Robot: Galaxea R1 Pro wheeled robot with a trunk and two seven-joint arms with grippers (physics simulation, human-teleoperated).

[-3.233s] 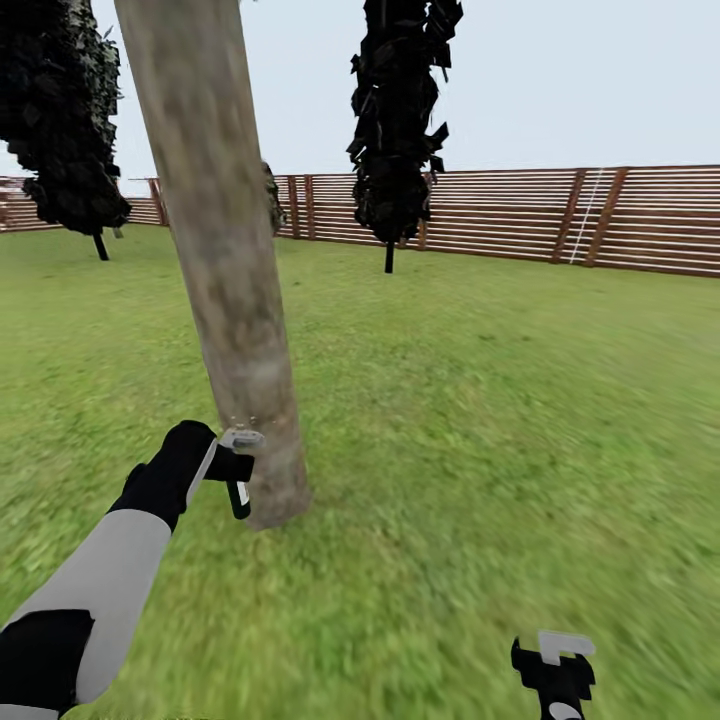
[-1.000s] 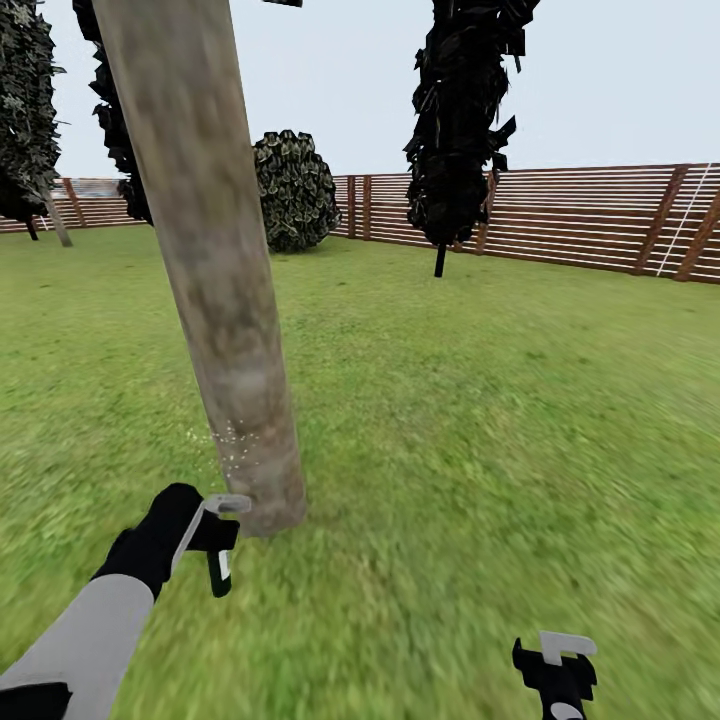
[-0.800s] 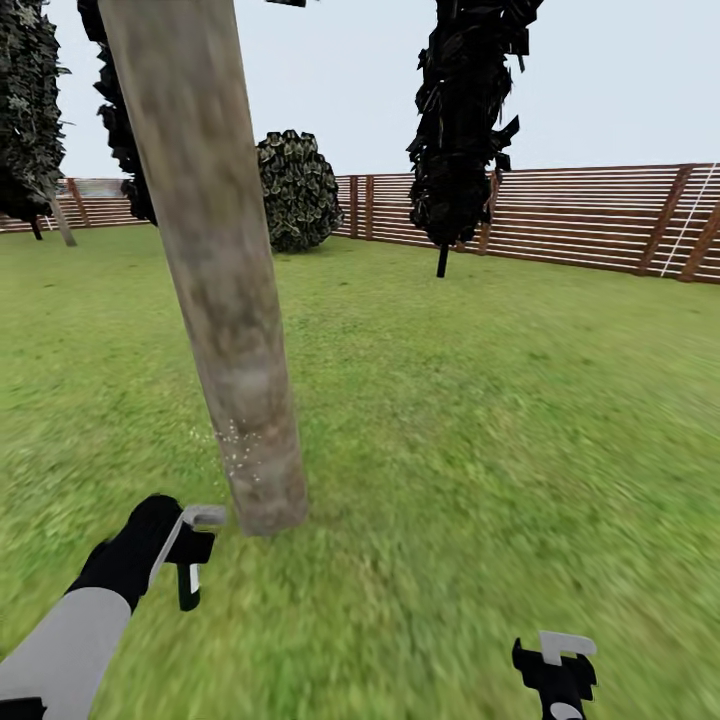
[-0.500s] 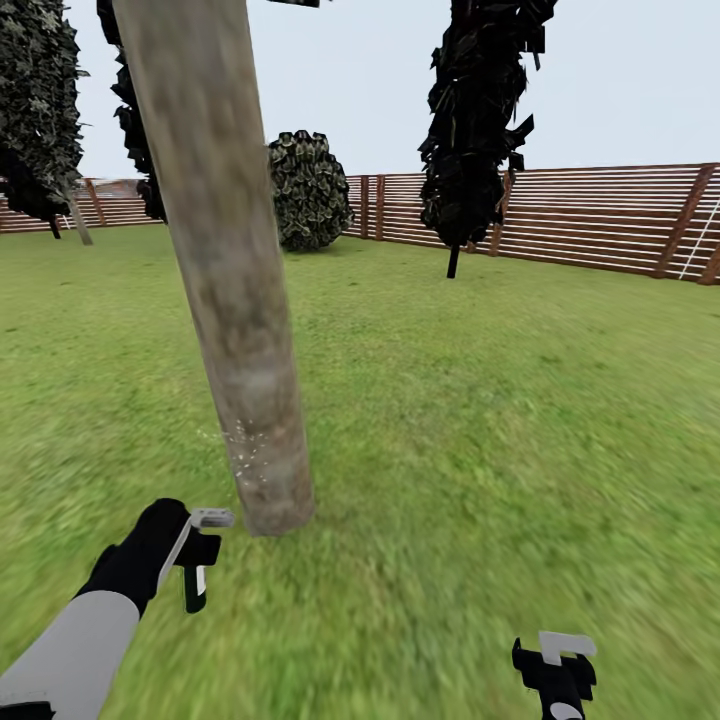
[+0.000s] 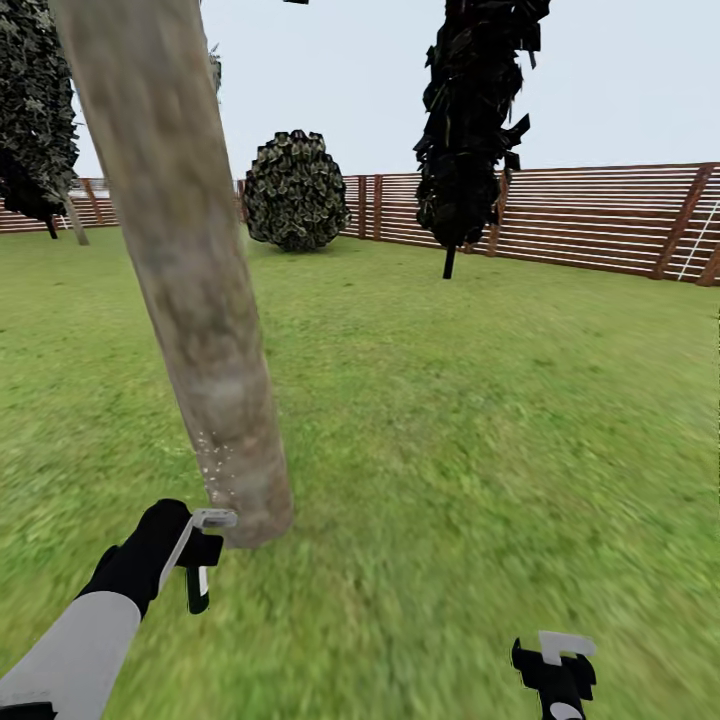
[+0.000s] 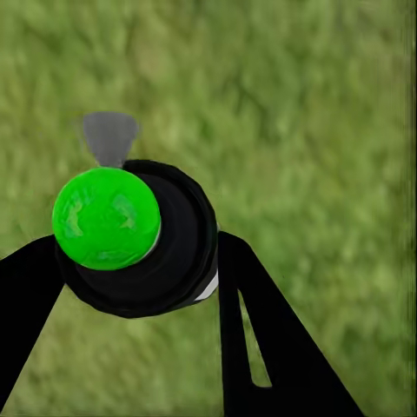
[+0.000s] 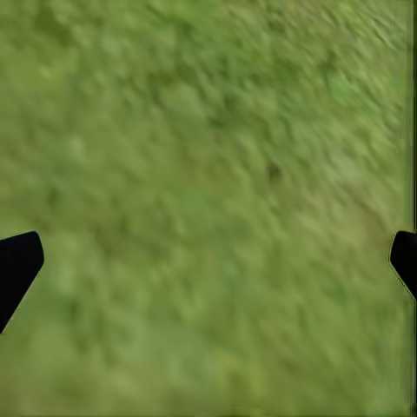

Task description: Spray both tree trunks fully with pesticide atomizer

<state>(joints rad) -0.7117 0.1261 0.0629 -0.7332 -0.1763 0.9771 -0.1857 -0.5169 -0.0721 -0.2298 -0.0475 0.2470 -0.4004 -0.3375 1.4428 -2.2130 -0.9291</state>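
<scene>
We see the left arm reaching up from seven o'clock in the head view, white forearm, black wrist, its left gripper (image 5: 203, 548) clamped on the pesticide atomizer (image 6: 139, 239), fingers (image 6: 261, 347) pressing both sides. The right gripper (image 5: 556, 668) sits low at five o'clock; its fingers (image 7: 17, 265) stand spread wide, seemingly with nothing between them.

— What sort of place? 
— A fenced garden: green lawn (image 5: 480, 420) underfoot, a brown slatted wooden fence (image 5: 600, 215) behind.
— Anything planted? 
— A pale tree trunk (image 5: 190, 300), a round bush (image 5: 293, 190), a dark narrow tree (image 5: 470, 120).
</scene>
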